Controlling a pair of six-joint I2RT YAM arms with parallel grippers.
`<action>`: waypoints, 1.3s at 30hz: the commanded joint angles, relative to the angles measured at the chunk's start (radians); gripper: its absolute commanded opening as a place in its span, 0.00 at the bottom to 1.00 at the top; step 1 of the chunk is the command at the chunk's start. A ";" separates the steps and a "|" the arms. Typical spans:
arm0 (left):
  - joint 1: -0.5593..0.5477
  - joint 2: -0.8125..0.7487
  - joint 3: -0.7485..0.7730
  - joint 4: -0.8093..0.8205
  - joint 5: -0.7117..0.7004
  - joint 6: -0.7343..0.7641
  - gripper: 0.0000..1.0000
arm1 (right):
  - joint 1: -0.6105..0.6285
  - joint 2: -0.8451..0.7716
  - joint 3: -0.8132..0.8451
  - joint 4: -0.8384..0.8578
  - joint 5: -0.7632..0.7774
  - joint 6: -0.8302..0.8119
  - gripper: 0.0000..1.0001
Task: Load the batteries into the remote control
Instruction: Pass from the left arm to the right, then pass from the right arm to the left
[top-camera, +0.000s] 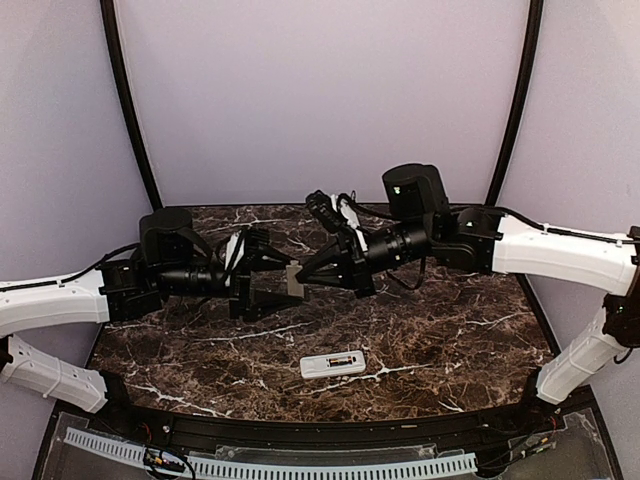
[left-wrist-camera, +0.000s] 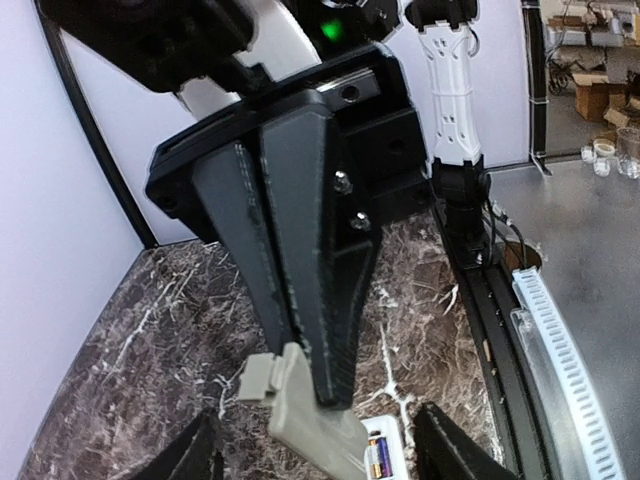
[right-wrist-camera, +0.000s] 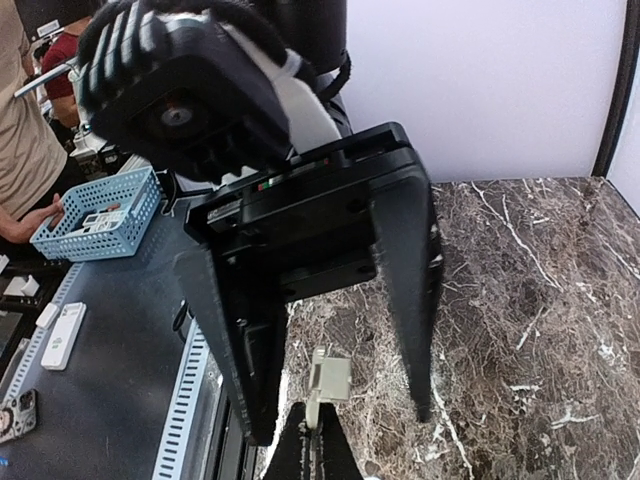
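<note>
Right pincer (right-wrist-camera: 312, 440) grips grey cover (right-wrist-camera: 328, 378) — remote control (left-wrist-camera: 395, 440) in full view

Dark marble table (top-camera: 450, 330), white remote control (top-camera: 333, 364) flat near front edge.

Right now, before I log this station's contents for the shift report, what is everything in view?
remote control: one, white, lying on the table near its front edge, battery bay up
batteries: dark with reddish marks, in the remote's bay; count unclear
cover: one, grey, in the air between the grippers
table: one, dark brown marble, white veins
basket: one, blue, off the table, to one side
left gripper: one, black, open around the cover
right gripper: one, black, shut on the cover
</note>
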 joint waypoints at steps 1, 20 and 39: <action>-0.002 -0.033 -0.017 0.077 -0.040 -0.025 0.70 | -0.003 -0.027 -0.032 0.118 0.048 0.107 0.00; -0.002 0.062 -0.078 0.536 -0.148 -0.568 0.56 | -0.011 -0.132 -0.302 0.789 0.372 0.456 0.00; -0.001 0.132 -0.021 0.681 -0.104 -0.632 0.16 | -0.010 -0.108 -0.280 0.794 0.258 0.451 0.00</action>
